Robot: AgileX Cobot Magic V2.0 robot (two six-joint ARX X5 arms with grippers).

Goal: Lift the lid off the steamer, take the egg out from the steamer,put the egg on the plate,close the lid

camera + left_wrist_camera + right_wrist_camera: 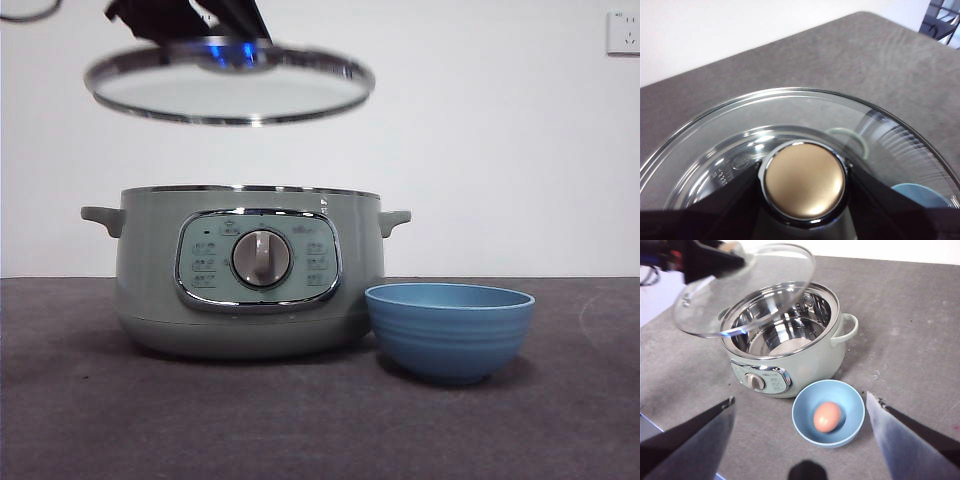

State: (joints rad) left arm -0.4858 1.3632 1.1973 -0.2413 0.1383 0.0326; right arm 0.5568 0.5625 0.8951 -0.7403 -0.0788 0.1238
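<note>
In the front view, the round clear glass lid with a chrome rim [230, 85] hangs tilted in the air above the large round pale sage-green electric steamer [248, 275], well apart from its open top, with a dark arm reaching down to it from the upper edge. The steamer stands on the dark grey table [300, 420], its chrome-framed panel and silver dial facing the camera, and the small blue round ridged plate [449, 330] sits just beside it, on the side away from the lifted lid. The left wrist view shows the left end effector [804, 180] with its two black jaws pinching the lid's round knob from both sides; the glass of the lid [730, 135] spreads out beneath, and the table [850, 60] shows past its rim. In the right wrist view, the right end effector [800, 440] hovers above the table with its jaws spread wide and nothing between them. Below it the steamer [812, 360] stands open, its shiny metal inside bare, and the lid [770, 285] is held up over its far side by the left end effector [715, 260]. A brown egg [827, 416] lies inside the blue plate [805, 415], which stands just beside the steamer.
</note>
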